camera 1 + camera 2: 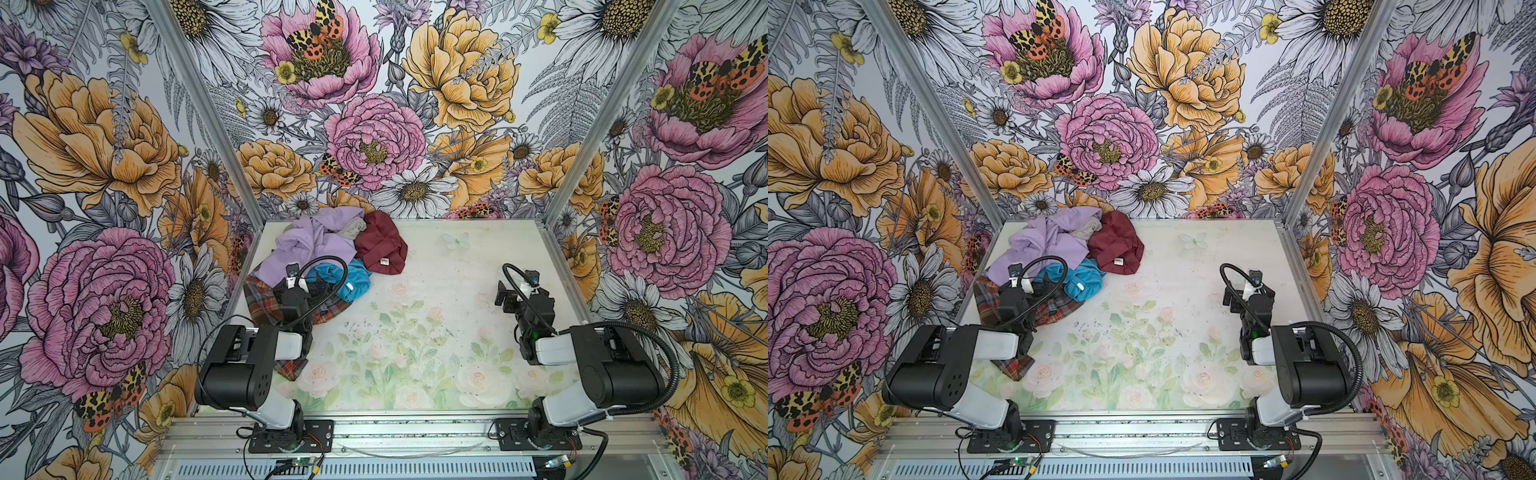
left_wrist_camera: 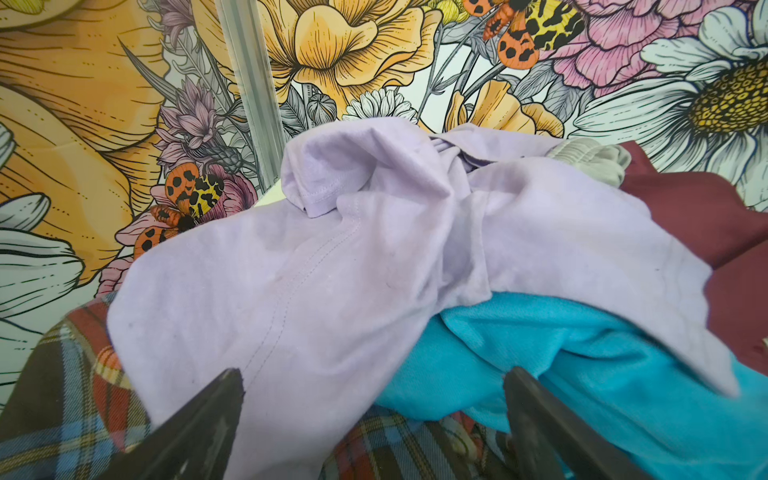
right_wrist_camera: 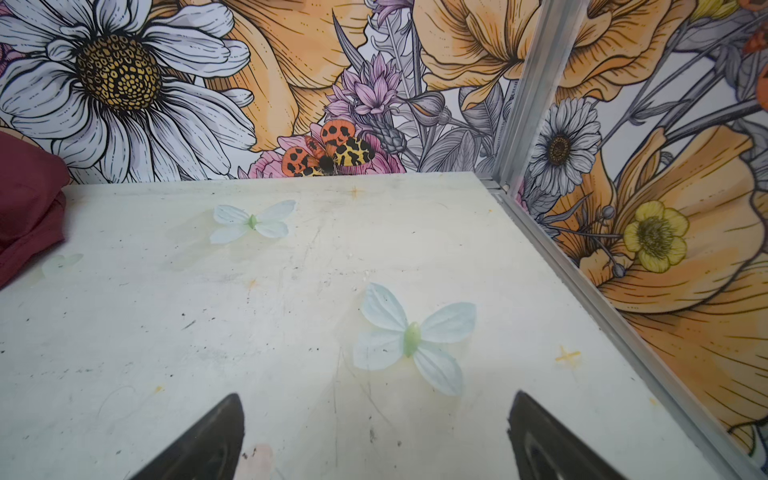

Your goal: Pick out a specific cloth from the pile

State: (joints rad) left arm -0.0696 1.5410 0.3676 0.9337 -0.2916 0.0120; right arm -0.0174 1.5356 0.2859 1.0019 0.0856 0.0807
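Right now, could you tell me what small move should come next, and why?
Probably swing the open left claw across to the maroon cloth: it faces the lilac garment, while the maroon one lies uncovered beside it.

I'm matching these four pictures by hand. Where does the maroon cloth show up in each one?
Top view: maroon cloth right of the lilac garment.
Top view: maroon cloth in the same place.
Left wrist: partly seen beyond the lilac garment.
Right wrist: a bit at the picture's edge.
Shared landmark: lilac garment, in all but the right wrist view.
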